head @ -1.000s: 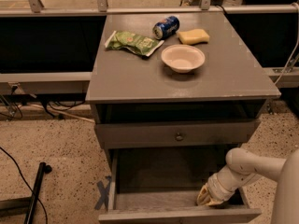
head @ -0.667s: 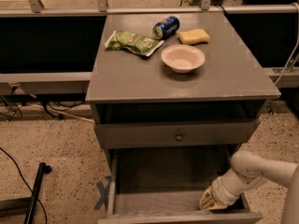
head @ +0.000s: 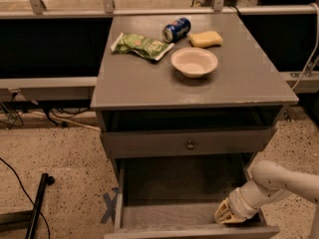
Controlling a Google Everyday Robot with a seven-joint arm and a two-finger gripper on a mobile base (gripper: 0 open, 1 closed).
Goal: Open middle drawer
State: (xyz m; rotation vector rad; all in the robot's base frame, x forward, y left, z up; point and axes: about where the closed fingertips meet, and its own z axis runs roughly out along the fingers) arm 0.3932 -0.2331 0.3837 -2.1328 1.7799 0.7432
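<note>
The grey table (head: pixel 149 83) fills the middle of the view, its flat top carrying four things toward the back. It stands on a speckled floor (head: pixel 65 158). Under the top is a dark gap, and below that is the upper drawer (head: pixel 149 144), whose plain front sits shut across the full width. Beneath it the middle drawer (head: pixel 184 198) stands open toward the camera. Its grey inside shows bare, and its front edge lies almost at the bottom of the view. The robot's pale arm (head: pixel 279 180) comes in from the lower right and reaches down over the right wall of this drawer. The cream gripper (head: pixel 227 214) sits inside the drawer's right front corner, low against the floor of the drawer and just behind its front. Whether it is apart or together cannot be told. On the table top a green snack bag (head: pixel 142 46) lies flat at the left. A white bowl (head: pixel 194 61) stands upright just right of it and nearer the camera. A yellow sponge (head: pixel 206 38) rests behind the bowl. A blue can (head: pixel 176 29) lies on its side between bag and sponge, close to both. A small round knob (head: pixel 190 145) marks the centre of the upper drawer's front.
</note>
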